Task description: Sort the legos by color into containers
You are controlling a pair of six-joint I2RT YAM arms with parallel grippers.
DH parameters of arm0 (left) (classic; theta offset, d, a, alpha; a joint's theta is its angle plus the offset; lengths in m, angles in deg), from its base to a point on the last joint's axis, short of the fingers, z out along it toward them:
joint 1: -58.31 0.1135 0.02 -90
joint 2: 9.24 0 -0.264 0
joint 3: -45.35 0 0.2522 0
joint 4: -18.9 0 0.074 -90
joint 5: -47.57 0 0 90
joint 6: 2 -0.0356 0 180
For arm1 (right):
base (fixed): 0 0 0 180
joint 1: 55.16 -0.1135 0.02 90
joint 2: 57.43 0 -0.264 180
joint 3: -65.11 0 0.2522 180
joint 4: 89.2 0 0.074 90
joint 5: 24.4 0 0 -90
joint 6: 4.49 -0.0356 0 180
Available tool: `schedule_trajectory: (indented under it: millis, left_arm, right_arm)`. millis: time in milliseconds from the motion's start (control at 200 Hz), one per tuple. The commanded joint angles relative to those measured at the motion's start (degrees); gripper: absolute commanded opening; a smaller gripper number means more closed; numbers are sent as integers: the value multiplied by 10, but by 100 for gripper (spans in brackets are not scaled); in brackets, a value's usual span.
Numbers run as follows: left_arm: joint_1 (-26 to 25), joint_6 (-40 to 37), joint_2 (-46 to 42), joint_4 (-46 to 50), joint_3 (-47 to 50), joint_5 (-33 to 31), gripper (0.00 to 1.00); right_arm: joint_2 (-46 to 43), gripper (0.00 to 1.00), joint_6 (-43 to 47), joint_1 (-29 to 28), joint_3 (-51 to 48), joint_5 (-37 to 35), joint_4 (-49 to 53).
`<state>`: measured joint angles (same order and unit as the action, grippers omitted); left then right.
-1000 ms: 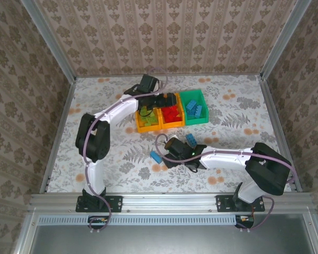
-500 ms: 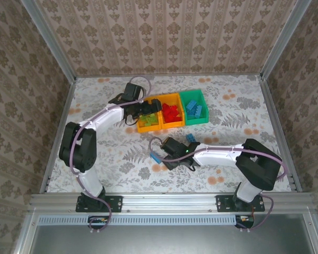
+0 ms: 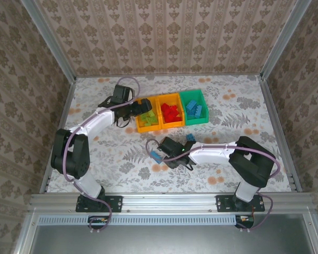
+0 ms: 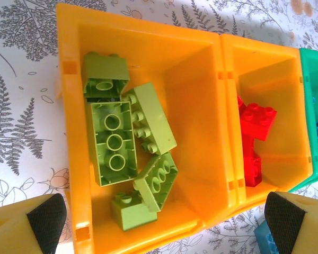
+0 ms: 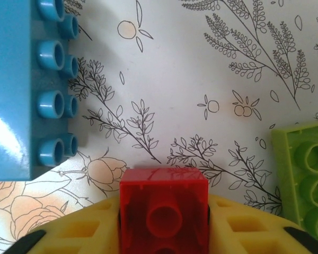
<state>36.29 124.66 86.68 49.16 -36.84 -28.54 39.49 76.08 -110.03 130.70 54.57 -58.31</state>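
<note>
The desk (image 3: 244,106) is covered in a white sheet printed with grey fern fronds, thin leafy sprigs and small orange flowers. Walls (image 3: 169,37) papered in a beige-and-brown damask pattern close it in at the back and on both sides. Slanted metal posts (image 3: 47,39) rise at the back corners. A ribbed metal rail (image 3: 169,202) runs along the near edge, with a dull grey panel (image 3: 169,238) below it.

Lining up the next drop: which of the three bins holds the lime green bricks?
The orange bin at the left end of the row; its orange neighbour holds red bricks, and the green bin holds blue bricks.
</note>
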Motion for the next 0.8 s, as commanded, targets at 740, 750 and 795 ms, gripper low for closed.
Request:
schedule_trajectory:
  millis: [740, 750, 795]
  left_arm:
    - [-60, -78, -86, 94, 75, -79, 100]
    - [-61, -78, -86, 94, 77, -78, 100]
    - [-66, -75, -91, 93, 87, -78, 100]
  right_arm:
    - [146, 25, -167, 270, 373, 174, 63]
    - [151, 25, -168, 272, 378, 172, 68]
    - [177, 26, -174, 276, 413, 158, 89]
